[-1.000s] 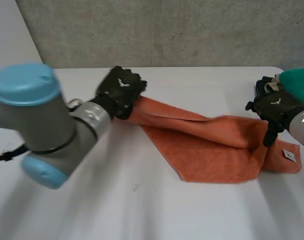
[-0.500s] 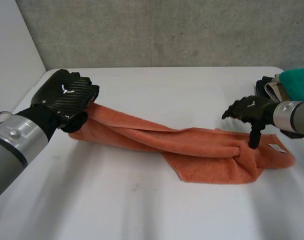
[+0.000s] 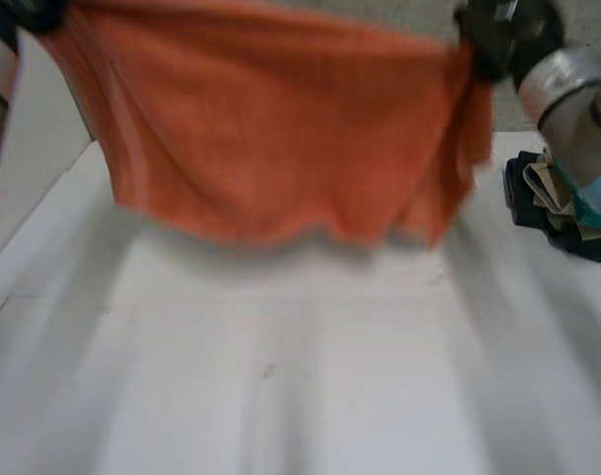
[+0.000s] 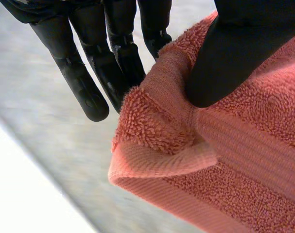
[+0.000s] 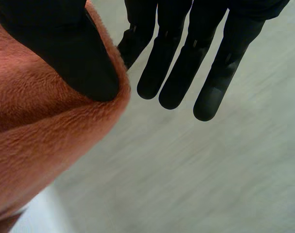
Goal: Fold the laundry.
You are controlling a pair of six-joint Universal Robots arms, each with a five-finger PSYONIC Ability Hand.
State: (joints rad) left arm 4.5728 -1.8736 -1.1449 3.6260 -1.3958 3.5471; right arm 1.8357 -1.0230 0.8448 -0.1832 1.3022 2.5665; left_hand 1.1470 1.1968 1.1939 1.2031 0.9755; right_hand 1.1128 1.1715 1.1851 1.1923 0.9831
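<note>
So the orange towel [image 3: 280, 129] is up in the air, stretched wide between both hands and hanging flat like a curtain, with its bottom edge over the white table [image 3: 280, 386]. The left hand [image 4: 89, 82] has one top corner of the towel, its thumb squeezing the folded-over hem against the fingers behind it (solid pinch, you can see the terry bunch up right there). The right hand [image 5: 176, 63] is on the other top corner, thumb pressed onto the cloth's edge with a finger behind it, and the rest of its fingers stick out straight past the towel. On the right hand's side of the towel, down on the table, sits a dark pile of other clothes [image 3: 552, 203], near it but not touching.
</note>
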